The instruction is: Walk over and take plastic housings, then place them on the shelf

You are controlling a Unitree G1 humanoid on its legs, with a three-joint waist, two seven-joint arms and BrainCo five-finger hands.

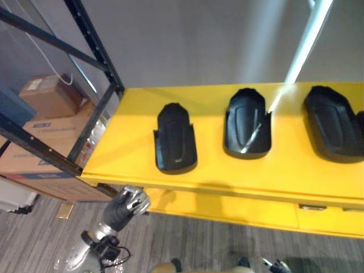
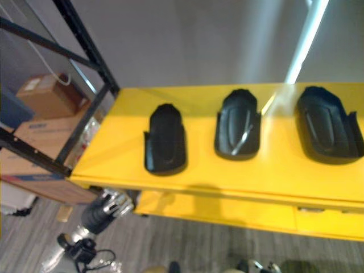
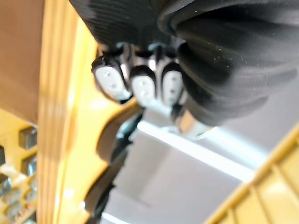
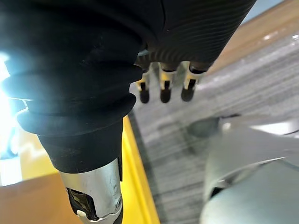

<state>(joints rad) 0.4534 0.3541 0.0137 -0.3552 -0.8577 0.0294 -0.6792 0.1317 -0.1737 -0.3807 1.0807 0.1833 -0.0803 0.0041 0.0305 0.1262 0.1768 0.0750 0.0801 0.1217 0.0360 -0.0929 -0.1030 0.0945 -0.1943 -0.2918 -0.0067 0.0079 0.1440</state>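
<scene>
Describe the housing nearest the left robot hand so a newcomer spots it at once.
Start at the yellow table. In its row of black housings, take the left-end housing, next to the black metal rack. Unlike the middle housing, it shows no bright streak, and it lies nearest the front edge.

Three plastic housings lie in a row on the table (image 1: 273,165): the left housing (image 1: 175,139), the middle housing (image 1: 247,125) and the right housing (image 1: 333,125) at the frame's right edge. A rack (image 1: 96,48) stands upper left, with cardboard boxes (image 1: 48,94) behind it. The left hand (image 1: 128,206) sits lower left, below the table's front edge.
</scene>
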